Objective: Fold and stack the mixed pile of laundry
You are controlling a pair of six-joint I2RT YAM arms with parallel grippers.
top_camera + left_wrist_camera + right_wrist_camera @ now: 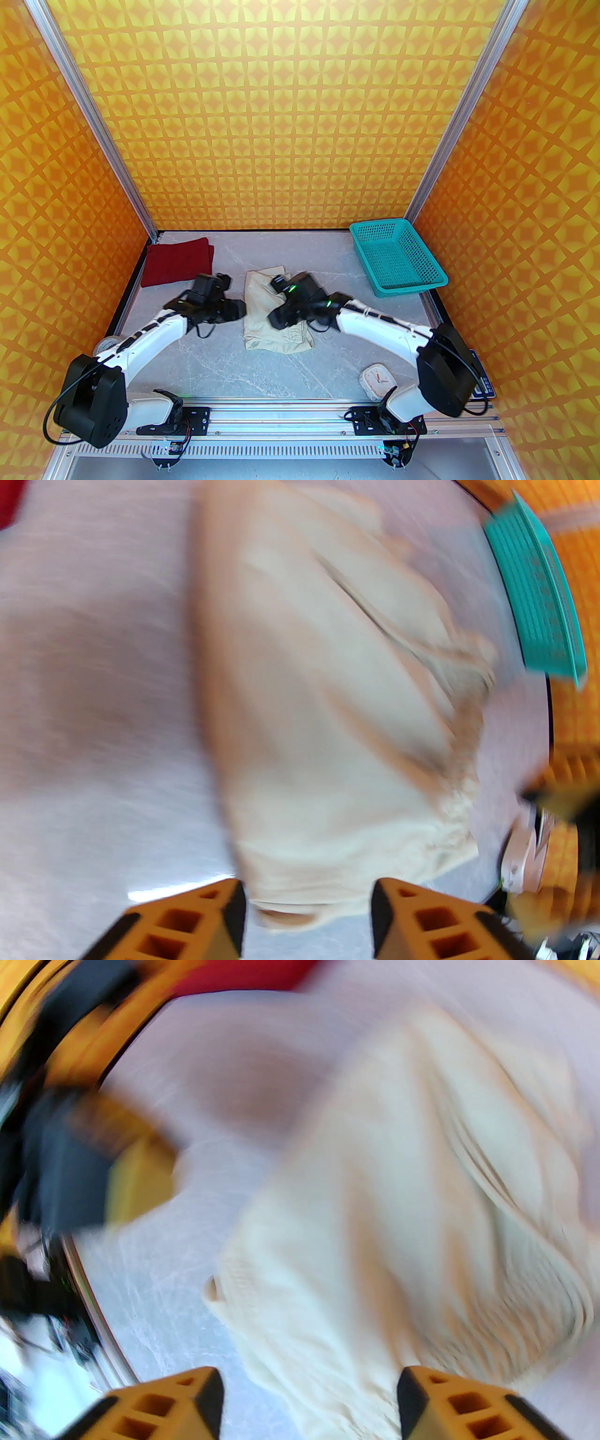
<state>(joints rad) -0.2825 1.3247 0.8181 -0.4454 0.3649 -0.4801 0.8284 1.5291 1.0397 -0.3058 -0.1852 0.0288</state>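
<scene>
The dark maroon shirt (177, 260) lies folded at the back left of the table. In the middle lie the cream shorts (262, 323), folded lengthwise, their gathered waistband toward the near side. My left gripper (240, 308) hovers at the shorts' left edge. In the left wrist view it is open (307, 902), and the shorts (328, 723) spread out beyond its orange fingertips (220, 916). My right gripper (274, 319) is over the shorts' middle. It too is open (309, 1386), with the cloth (398, 1222) lying loose beneath. Both wrist views are motion-blurred.
A teal mesh basket (396, 258) stands at the back right, also seen in the left wrist view as a teal basket (534, 597). A small white clock (377, 380) lies near the right arm's base. A tape roll (107, 344) sits at the left edge.
</scene>
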